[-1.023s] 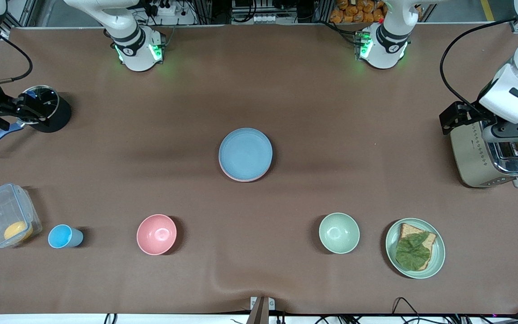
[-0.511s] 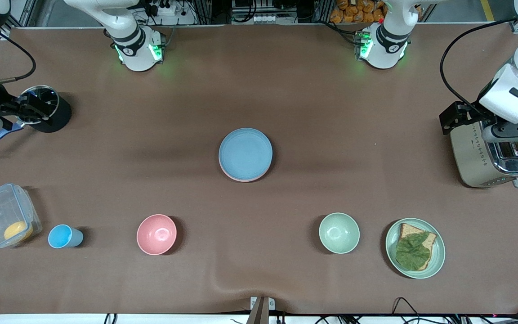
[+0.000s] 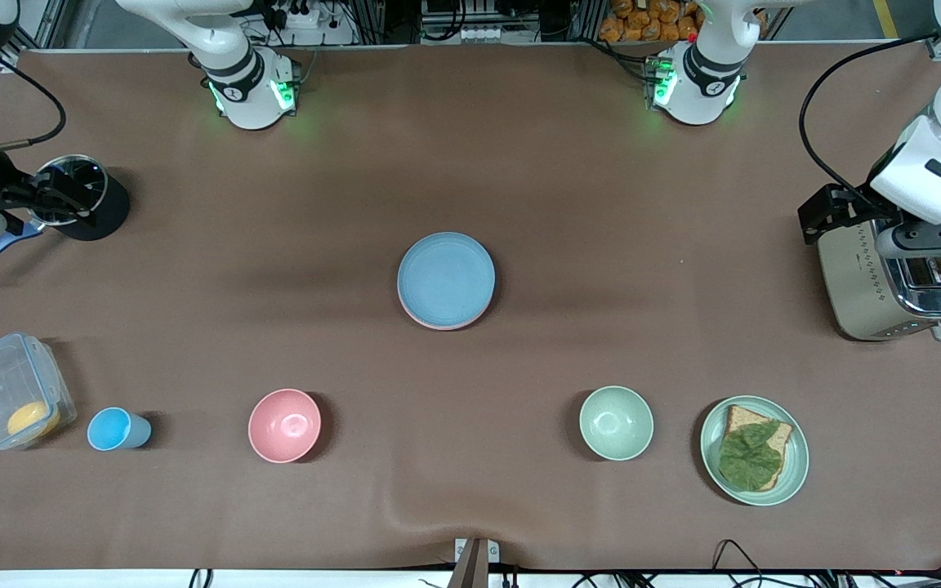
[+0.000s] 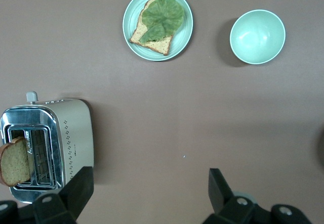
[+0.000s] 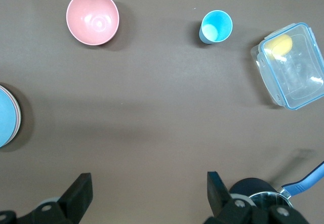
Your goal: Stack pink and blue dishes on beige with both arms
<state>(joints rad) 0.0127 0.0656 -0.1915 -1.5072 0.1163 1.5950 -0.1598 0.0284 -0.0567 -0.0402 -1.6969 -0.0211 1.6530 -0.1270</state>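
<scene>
From the front, the blue plate (image 3: 445, 278) lay on the pink plate (image 3: 438, 323) mid-table, the beige one hidden beneath if there at all; the stack looked finished. The left wrist view showed the left gripper (image 4: 147, 193) wide open and empty over bare table beside the toaster (image 4: 48, 145). The right wrist view showed the right gripper (image 5: 147, 196) likewise spread and empty near the pot (image 5: 258, 196), so both arms would best wait clear of the stack.

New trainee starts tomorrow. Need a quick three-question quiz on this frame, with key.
1. True or false: the blue plate tops the stack in the middle of the table.
2. The open left gripper is over which thing? A) pink bowl B) toaster C) blue cup
3. Fill in: the open right gripper hangs at the black ____.

Key: 1 true, and a pink plate rim shows under it. 2 B. 3 pot.
</scene>
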